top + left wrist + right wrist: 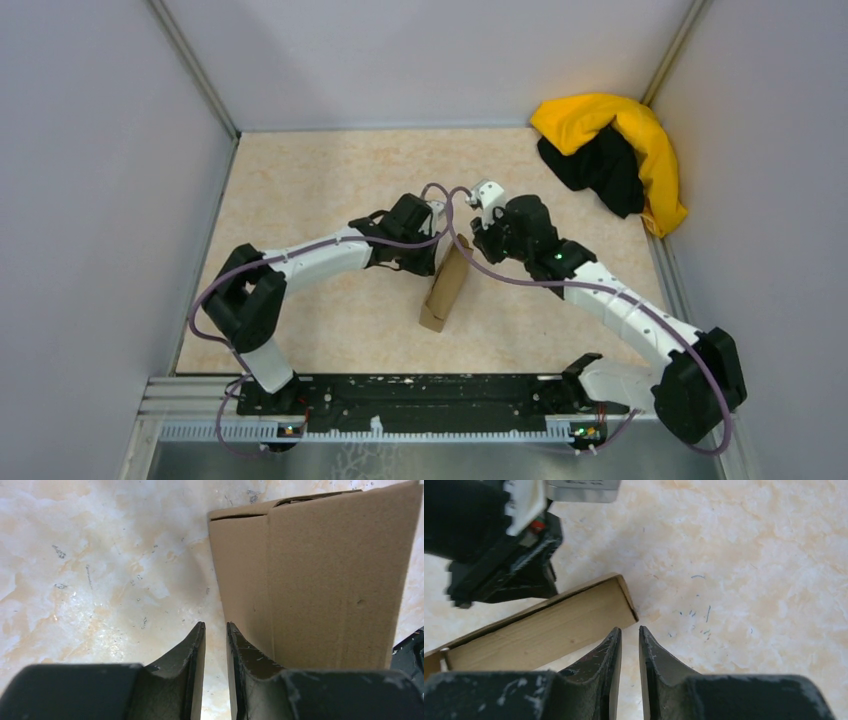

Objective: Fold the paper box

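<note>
**A:** Where is the box (446, 288)?

**B:** Mid-surface (330, 180), between the two arms and well apart from the cloth (612, 150) in the corner. It looks like a slim box with one long side still open, seemingly standing on a narrow side.

**A:** Why are the jaws beside it and not gripping it?

**B:** The left jaws are all but closed, with a thin slit between them and nothing in it. Their outer side lies against the box's broad face. The right jaws are just as narrow and empty, with their tips just beside an end corner. I judge that closed jaws serve as blunt pushers: one braces the side while the other squares the end.

**A:** Is it nearly folded?

**B:** Probably, though one long side still looks open.
</note>
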You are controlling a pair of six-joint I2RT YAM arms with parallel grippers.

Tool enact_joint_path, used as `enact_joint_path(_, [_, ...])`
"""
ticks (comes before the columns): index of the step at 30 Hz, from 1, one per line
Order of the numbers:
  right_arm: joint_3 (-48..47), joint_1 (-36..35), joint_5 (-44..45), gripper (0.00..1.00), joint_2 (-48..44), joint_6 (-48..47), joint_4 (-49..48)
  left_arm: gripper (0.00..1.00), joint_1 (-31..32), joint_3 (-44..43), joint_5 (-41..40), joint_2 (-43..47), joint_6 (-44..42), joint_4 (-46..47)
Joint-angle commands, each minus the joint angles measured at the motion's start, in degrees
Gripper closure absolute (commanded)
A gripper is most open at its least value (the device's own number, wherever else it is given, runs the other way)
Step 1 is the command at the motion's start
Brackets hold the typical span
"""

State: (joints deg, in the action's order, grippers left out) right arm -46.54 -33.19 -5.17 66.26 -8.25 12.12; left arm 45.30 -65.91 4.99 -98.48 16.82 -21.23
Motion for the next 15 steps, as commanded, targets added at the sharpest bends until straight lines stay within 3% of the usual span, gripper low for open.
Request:
enact_joint_path(1, [-3.61, -3.49, -7.03, 0.81, -6.98, 1.85, 5.76, 0.71, -1.2, -0.85, 1.38, 2.07, -1.02, -0.1])
enact_joint_path(4, [-2.51, -12.05, -2.07, 0.79, -10.18, 1.47, 8.79, 0.71, -2.07, -0.75, 2.96, 1.53, -1.35, 0.77])
enact_joint_path(6, [-1.49, -14.02, 0.48, 0.79, -11.83, 3.27, 9.32, 0.71, -2.46, -1.1, 3.42, 1.08, -1.35, 0.78])
enact_joint_path(8, [-0.07, -14.22, -2.42, 0.78, -13.28, 5.02, 8.24, 0.71, -2.77, -0.52, 2.75, 1.29, -1.03, 0.8])
enact_joint_path(13, [0.89, -13.51, 17.01, 0.74, -12.36, 10.41, 8.92, 0.68, -5.02, 4.41, 0.78, 5.5, 1.64, 3.4])
enact_joint_path(15, [0.09, -9.04, 14.48, 0.72, -10.28, 11.36, 7.59, 0.66, -5.55, 5.66, 1.27, 7.29, 2.18, 5.1])
